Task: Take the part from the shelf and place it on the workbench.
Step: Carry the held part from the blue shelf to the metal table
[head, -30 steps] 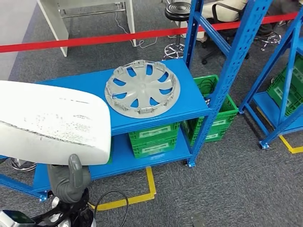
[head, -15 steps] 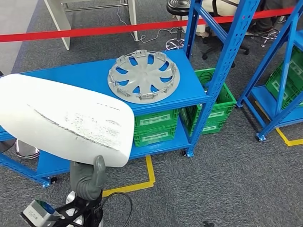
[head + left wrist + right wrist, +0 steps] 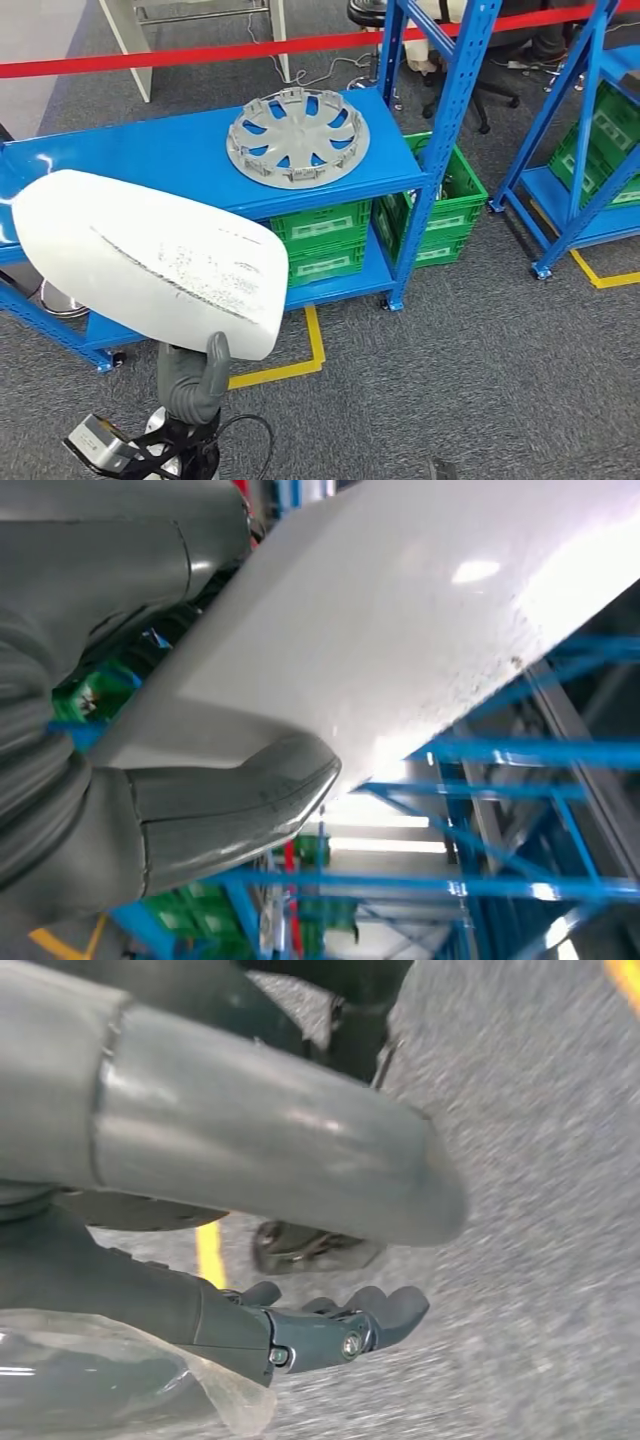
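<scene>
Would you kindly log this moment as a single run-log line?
left hand: holds white part off the shelf | right hand: holds nothing, above carpet | wheel cover: lies on blue shelf | workbench: unseen

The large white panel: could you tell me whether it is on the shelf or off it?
Off: the left hand holds the large white panel in front of the blue shelf.

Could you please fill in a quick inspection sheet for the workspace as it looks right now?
Surface: blue shelf, top level holds a grey wheel cover.
Job's things: white panel, held off the shelf over the floor.
Clutter: green crates on the lower level and beside the shelf.
Hands: left hand grips the panel from below; right hand holds nothing, above the carpet.
Cables: black cable looping by the left arm.
Surroundings: grey carpet, yellow floor tape, red barrier tape, second blue rack.
</scene>
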### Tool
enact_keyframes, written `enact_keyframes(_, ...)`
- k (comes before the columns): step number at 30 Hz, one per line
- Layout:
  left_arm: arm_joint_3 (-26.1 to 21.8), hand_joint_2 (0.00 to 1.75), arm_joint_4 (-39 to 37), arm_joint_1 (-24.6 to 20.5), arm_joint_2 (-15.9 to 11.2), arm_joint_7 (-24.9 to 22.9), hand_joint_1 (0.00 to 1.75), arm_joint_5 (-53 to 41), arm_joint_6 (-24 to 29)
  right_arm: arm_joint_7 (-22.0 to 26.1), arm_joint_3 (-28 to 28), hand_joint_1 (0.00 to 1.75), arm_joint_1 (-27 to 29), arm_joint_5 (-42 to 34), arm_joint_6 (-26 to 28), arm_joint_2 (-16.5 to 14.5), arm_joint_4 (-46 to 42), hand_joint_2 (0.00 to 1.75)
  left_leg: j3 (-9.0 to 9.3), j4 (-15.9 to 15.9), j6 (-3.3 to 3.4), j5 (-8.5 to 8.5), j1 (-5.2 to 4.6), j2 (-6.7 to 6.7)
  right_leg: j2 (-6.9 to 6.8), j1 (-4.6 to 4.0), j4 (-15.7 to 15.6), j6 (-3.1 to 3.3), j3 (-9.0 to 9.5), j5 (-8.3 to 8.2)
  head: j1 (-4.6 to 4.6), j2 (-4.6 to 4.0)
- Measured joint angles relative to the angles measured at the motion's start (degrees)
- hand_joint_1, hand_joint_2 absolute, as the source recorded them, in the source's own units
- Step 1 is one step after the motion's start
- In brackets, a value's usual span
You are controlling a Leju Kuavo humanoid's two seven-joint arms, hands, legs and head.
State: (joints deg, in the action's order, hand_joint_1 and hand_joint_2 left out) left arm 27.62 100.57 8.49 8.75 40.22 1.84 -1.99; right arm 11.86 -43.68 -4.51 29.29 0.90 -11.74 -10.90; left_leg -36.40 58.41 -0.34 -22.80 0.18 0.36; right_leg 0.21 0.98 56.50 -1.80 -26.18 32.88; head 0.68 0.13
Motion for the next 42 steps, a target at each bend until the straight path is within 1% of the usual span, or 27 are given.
enact_keyframes(1,-0.6,1.75,0.0,0.1,0.3,0.0,1.75,0.2,-0.8,0.4,0.0,0.0,0.0,0.2,-0.2,0.0,0.0,0.0,-0.29,0.5,-0.26,-0.74,0.1,-0.07,-0.15,0.0,0.2,0.5,-0.48,-0.4,-0.04,0.0)
enact_keyframes(2,-1.2,1.75,0.1,0.3,0.5,0.0,1.75,0.1,-1.3,0.8,0.0,0.0,-0.1,0.3,-0.4,0.0,0.0,0.0,-0.76,1.9,-0.54,-2.63,0.19,-0.15,-0.34,0.02,0.2,1.07,-1.09,-0.92,-0.11,0.0)
enact_keyframes(5,-3.0,1.75,0.7,0.9,1.2,0.0,1.75,-2.1,-0.1,2.9,-0.1,0.0,-0.1,0.4,-1.0,0.0,-0.1,0.0,-2.68,11.4,-1.02,-11.06,0.26,-0.23,-0.99,-0.25,0.3,2.2,-3.21,-2.64,-0.44,0.0)
enact_keyframes(6,-3.5,1.75,0.9,1.0,1.3,0.0,1.75,-3.2,1.3,3.9,-0.1,0.0,-0.1,0.5,-1.3,0.0,-0.1,0.0,-2.96,14.5,-1.01,-12.04,0.26,-0.23,-1.32,-0.43,0.3,2.32,-3.88,-3.21,-0.51,0.0)
enact_keyframes(7,-3.7,1.75,1.1,1.1,1.4,0.0,1.75,-4.2,3.1,4.9,-0.2,0.0,-0.1,0.6,-1.5,0.0,-0.1,0.0,-2.68,16.3,-0.89,-11.52,0.24,-0.22,-1.7,-0.64,0.4,2.39,-4.54,-3.82,-0.55,0.0)
enact_keyframes(8,-3.8,1.75,1.3,1.2,1.4,0.0,1.75,-5.0,5.2,5.8,-0.2,0.0,-0.1,0.9,-1.6,0.0,-0.2,0.0,-1.63,16.2,-0.63,-9.99,0.19,-0.18,-2.16,-0.86,0.4,2.41,-5.23,-4.38,-0.56,0.0)
enact_keyframes(10,-3.8,1.75,1.7,1.2,1.5,0.0,1.75,-5.7,9.4,7.1,-0.2,0.0,0.0,1.5,-1.2,0.1,-0.3,0.0,3.15,10.3,0.4,-6.97,-0.2,0.91,-3.15,-1.24,0.5,2.39,-6.35,-5.31,-0.55,0.0)
enact_keyframes(12,-3.5,1.75,2.3,1.1,1.5,0.0,1.75,-5.4,11.3,7.0,-0.2,0.0,0.0,2.1,-0.6,0.2,-0.3,0.0,8.7,1.7,1.58,-7.1,-0.95,3.25,-4.24,-1.5,0.6,2.15,-6.78,-5.89,-0.52,0.0)
enact_keyframes(13,-3.4,1.75,2.6,1.0,1.5,0.0,1.75,-5.1,11.4,6.6,-0.2,0.0,0.1,2.4,-0.4,0.3,-0.3,0.0,10.27,-1.1,1.98,-7.71,-1.3,4.05,-4.88,-1.52,0.7,1.92,-6.88,-6.16,-0.54,0.0)
enact_keyframes(14,-3.3,1.75,2.7,0.9,1.6,0.1,1.75,-5.0,11.4,6.2,-0.2,0.0,0.1,2.7,-0.2,0.4,-0.3,0.0,10.77,-2.5,2.14,-8.11,-1.49,4.02,-5.61,-1.53,0.7,1.65,-6.98,-6.44,-0.58,0.0)
enact_keyframes(16,-3.2,1.75,2.8,0.9,1.6,0.1,1.75,-4.7,11.5,5.7,-0.2,0.0,0.0,3.0,0.2,0.9,-0.4,0.0,10.26,-3.4,2.37,-7.66,-1.44,2.88,-6.31,-1.39,0.8,1.0,-7.34,-6.68,-0.62,0.0)
enact_keyframes(17,-3.1,1.75,2.8,0.9,1.6,0.1,1.75,-4.5,11.4,5.8,-0.2,0.0,0.0,2.8,0.4,1.2,-0.5,0.0,9.88,-3.6,2.54,-7.19,-1.3,2.33,-5.5,-1.32,1.5,0.63,-7.8,-6.0,-0.56,0.0)
enact_keyframes(19,-2.8,1.75,2.8,1.0,1.6,0.1,1.75,-3.9,10.9,6.4,-0.9,0.0,0.3,1.7,0.6,2.1,-0.6,0.0,8.94,-3.8,2.96,-6.19,-1.1,1.27,-2.45,-1.13,6.4,-0.02,-9.97,-2.3,-0.46,0.0)
enact_keyframes(21,-2.4,1.75,2.6,1.1,1.5,0.1,1.75,-3.9,10.4,7.6,-2.2,0.0,0.8,-0.3,0.9,2.6,-0.7,0.0,7.81,-3.6,3.18,-5.45,-1.18,0.06,-0.65,-1.06,14.0,-0.26,-12.72,1.89,-0.42,0.0)
enact_keyframes(22,-2.1,1.75,2.4,1.1,1.4,0.1,1.75,-4.3,10.8,8.3,-3.1,0.0,1.1,-1.5,1.0,2.8,-0.8,0.0,7.29,-3.4,3.17,-5.13,-1.24,-0.61,-0.41,-1.05,16.3,-0.26,-13.32,2.73,-0.42,0.0)
enact_keyframes(23,-1.9,1.75,2.1,1.1,1.2,0.1,1.75,-4.8,11.5,8.9,-4.0,0.0,1.2,-2.5,1.0,2.8,-0.8,0.0,6.87,-3.3,3.13,-4.86,-1.27,-1.26,-0.29,-1.05,16.5,-0.21,-12.89,2.45,-0.4,0.0)
enact_keyframes(25,-1.2,1.75,1.6,1.0,0.9,0.1,1.75,-5.7,13.4,9.5,-5.8,0.0,1.4,-3.4,1.2,2.8,-1.0,0.0,6.36,-3.0,2.97,-4.51,-1.3,-2.52,0.54,-1.05,10.4,0.09,-8.8,-0.7,-0.39,0.0)
enact_keyframes(27,-0.5,1.75,1.4,0.7,0.6,0.1,1.75,-6.1,15.0,9.0,-6.9,0.0,1.4,-3.1,1.4,2.8,-1.1,0.0,6.07,-2.6,2.79,-4.4,-1.37,-3.34,2.84,-0.99,3.1,0.55,-4.44,-3.15,-0.41,0.0)
enact_keyframes(29,0.1,1.75,1.4,0.3,0.3,0.1,1.75,-6.3,15.9,8.3,-7.4,0.0,1.4,-2.5,1.8,2.8,-1.1,0.0,5.48,-2.2,2.49,-4.25,-1.44,-4.01,4.09,-0.89,0.0,0.89,-2.69,-3.2,-0.46,0.0)
enact_keyframes(32,1.0,1.75,1.4,-0.2,-0.1,0.1,1.75,-6.5,16.5,7.6,-7.8,0.0,1.4,-2.1,2.1,2.7,-1.1,0.0,4.53,-1.7,1.63,-3.87,-1.45,-5.09,2.67,-0.7,-0.6,1.42,-2.42,-3.28,-0.48,0.0)
enact_keyframes(34,1.3,1.75,1.4,-0.5,-0.3,0.1,1.75,-6.4,16.4,7.6,-8.0,0.0,1.3,-2.1,2.1,2.6,-1.2,0.0,3.38,0.6,0.86,-5.46,-1.49,-3.76,1.33,-0.39,-0.9,1.88,-2.34,-3.54,-0.88,0.0)
enact_keyframes(36,1.6,1.75,1.3,-0.7,-0.5,0.1,1.75,-5.8,15.4,8.4,-8.4,0.0,1.3,-2.3,1.7,2.6,-1.2,0.0,0.32,7.2,-0.06,-9.07,-1.03,-1.78,-0.23,-0.36,-0.9,2.12,-2.36,-3.59,-1.33,0.0)
enact_keyframes(38,1.7,1.75,1.2,-0.7,-0.6,0.1,1.75,-5.4,14.1,10.5,-9.1,0.0,1.2,-2.8,0.8,2.7,-1.3,0.0,-2.82,14.0,-0.73,-11.51,-0.37,-1.15,-1.88,-0.39,-0.8,2.16,-2.49,-3.55,-1.39,0.0)
enact_keyframes(39,1.7,1.75,1.0,-0.7,-0.6,0.1,1.75,-5.5,13.7,11.7,-9.4,0.0,1.1,-3.1,0.2,2.8,-1.3,0.0,-3.26,15.0,-0.93,-11.26,-0.09,-0.99,-2.65,-0.38,-0.8,2.14,-2.54,-3.51,-1.4,0.0)
enact_keyframes(40,1.7,1.75,0.9,-0.7,-0.6,0.1,1.75,-5.5,13.5,12.6,-9.7,0.0,0.9,-3.4,-0.3,2.8,-1.4,0.0,-2.6,13.7,-1.05,-9.92,0.13,-0.76,-3.34,-0.37,-0.8,2.08,-2.53,-3.46,-1.4,0.0)
enact_keyframes(41,1.7,1.75,0.8,-0.7,-0.6,0.1,1.75,-5.6,13.4,13.1,-9.9,0.0,0.7,-3.5,-0.5,2.8,-1.4,0.0,-0.92,10.3,-1.09,-7.83,0.28,-0.17,-4.0,-0.36,-0.7,1.98,-2.44,-3.36,-1.4,0.0)
enact_keyframes(42,1.7,1.75,0.8,-0.7,-0.6,0.1,1.75,-5.7,13.4,13.4,-10.2,0.0,0.5,-3.6,-0.7,2.8,-1.4,0.0,1.11,6.2,-1.03,-5.98,0.24,1.32,-4.6,-0.43,-0.7,1.81,-2.33,-3.23,-1.4,0.0)
